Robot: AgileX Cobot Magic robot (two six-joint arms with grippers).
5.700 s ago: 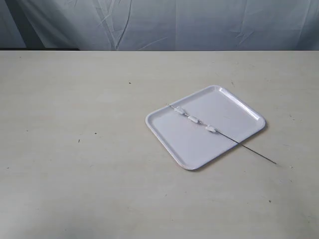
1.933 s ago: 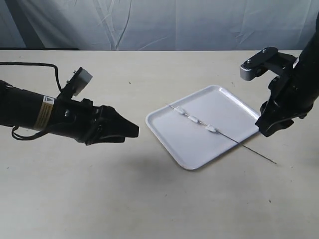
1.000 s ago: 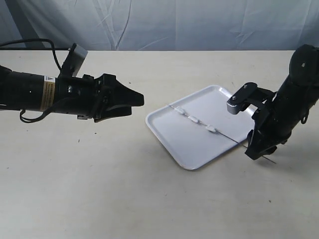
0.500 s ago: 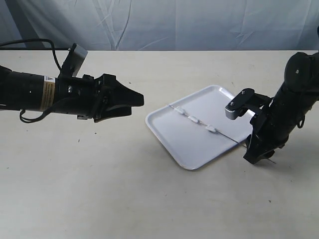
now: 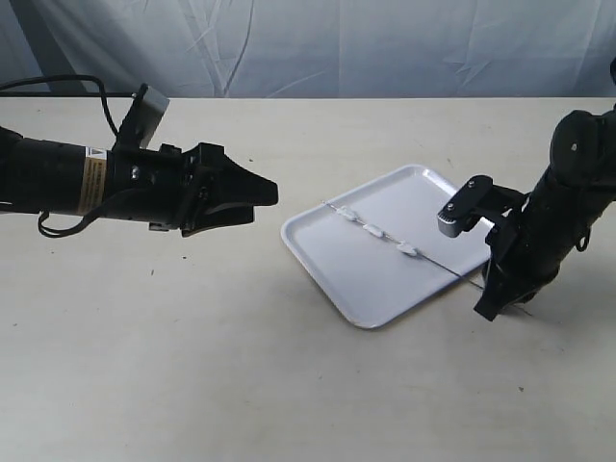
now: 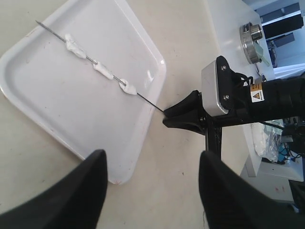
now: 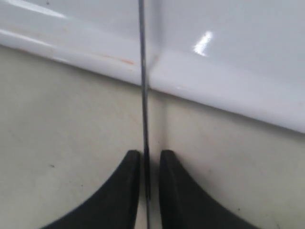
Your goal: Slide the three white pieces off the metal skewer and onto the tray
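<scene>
The white tray (image 5: 375, 281) lies on the table right of centre. Across it runs the metal skewer (image 5: 438, 262), with the three white pieces (image 5: 372, 229) threaded on the stretch over the tray. Its bare end sticks out past the tray's near right rim. My right gripper (image 5: 484, 310) is down at that end. In the right wrist view its fingertips (image 7: 150, 153) straddle the skewer (image 7: 142, 71), almost closed, with a thin gap on each side. My left gripper (image 5: 269, 192) hovers open left of the tray, holding nothing. Beyond its wide-set fingers (image 6: 151, 155) the pieces (image 6: 102, 70) show.
The beige table (image 5: 192, 366) stretches to the left and front. A grey cloth backdrop (image 5: 337, 48) hangs behind it. The left arm's black body and cable (image 5: 58, 178) reach in from the left edge.
The right gripper has moved well in and down and settled low at the skewer's free end. The left arm has moved in too; the tray, skewer and pieces have not moved in the last second.
</scene>
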